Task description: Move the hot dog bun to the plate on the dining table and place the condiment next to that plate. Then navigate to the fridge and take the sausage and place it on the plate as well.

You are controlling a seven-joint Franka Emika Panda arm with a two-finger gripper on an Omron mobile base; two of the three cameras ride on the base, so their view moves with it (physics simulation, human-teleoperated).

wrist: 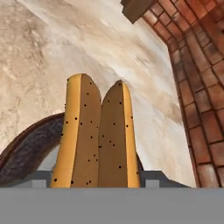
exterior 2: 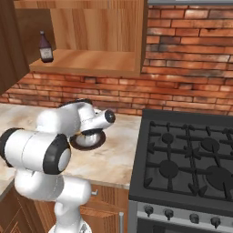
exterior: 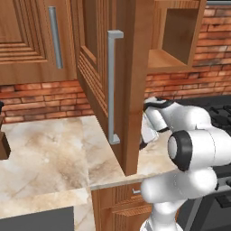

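The hot dog bun (wrist: 96, 131), tan and split, with dark specks, stands up close in the hand view between the two fingertips. My gripper (wrist: 97, 175) is shut on it, just above a dark round dish (wrist: 26, 148) on the marbled kitchen counter. From the right base view, the hand points down over that dish (exterior 2: 84, 144). The condiment (exterior 2: 44, 47), a dark bottle with a narrow neck, stands on the open wooden wall shelf above the counter. The dining table, its plate, the fridge and the sausage are out of view.
An open wooden cabinet door with a long steel handle (exterior: 113, 85) hangs just left of the arm. A black gas stove (exterior 2: 191, 159) adjoins the counter (exterior 2: 113, 159) on the right. A red brick wall (exterior 2: 182, 68) backs it.
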